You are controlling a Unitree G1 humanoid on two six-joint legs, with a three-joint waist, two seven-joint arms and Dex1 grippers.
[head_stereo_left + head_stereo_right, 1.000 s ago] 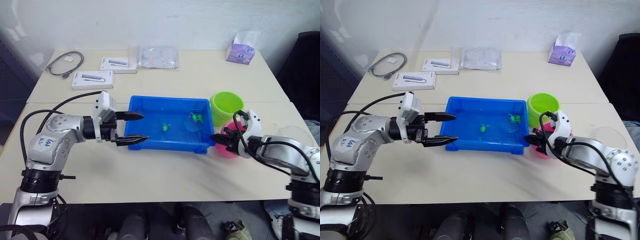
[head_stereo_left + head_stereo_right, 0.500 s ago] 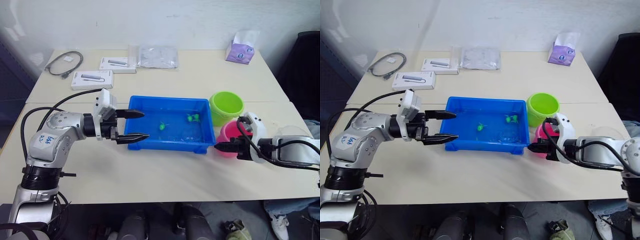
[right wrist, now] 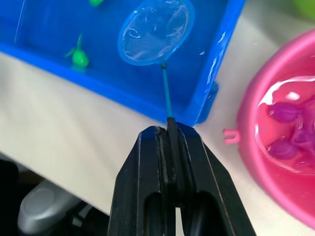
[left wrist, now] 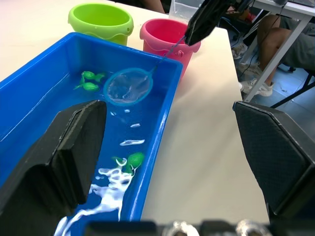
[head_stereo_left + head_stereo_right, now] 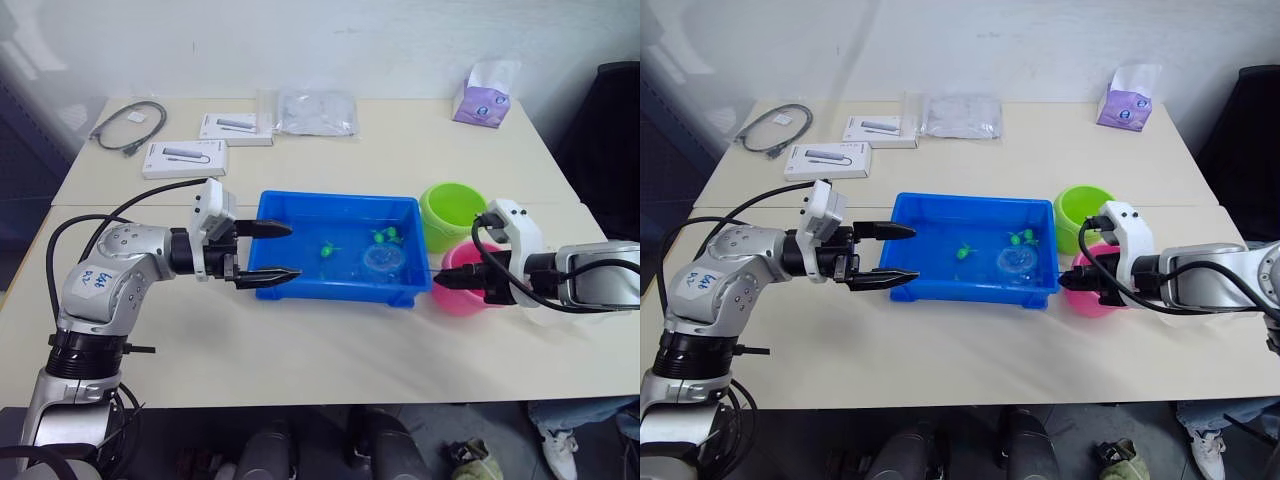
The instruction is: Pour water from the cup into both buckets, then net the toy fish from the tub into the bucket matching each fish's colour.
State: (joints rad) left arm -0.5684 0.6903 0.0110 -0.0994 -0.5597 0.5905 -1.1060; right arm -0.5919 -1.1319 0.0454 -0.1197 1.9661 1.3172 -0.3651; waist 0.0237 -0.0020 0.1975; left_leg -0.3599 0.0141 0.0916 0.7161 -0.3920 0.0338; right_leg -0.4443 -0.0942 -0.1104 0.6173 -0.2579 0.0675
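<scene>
Right gripper point(image 3: 170, 147): jaws clamped on the thin handle of the net point(image 3: 155, 32), whose hoop sits in the tub point(image 5: 300, 215) at centre frame. Left gripper point(image 5: 268, 250): jaws wide apart, empty, held high above the tub's left wall. Three green fish point(image 5: 328, 250) lie in the tub; pink fish point(image 3: 285, 112) rest in the pink bucket point(image 5: 462, 295), right of centre, with the green bucket point(image 5: 452, 210) just behind. Risk: the slim handle could twist, spilling a fish onto the table point(image 5: 330, 350).

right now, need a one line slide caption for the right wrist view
Right gripper holds the net over the blue tub, green fish below, pink bucket alongside.
</scene>
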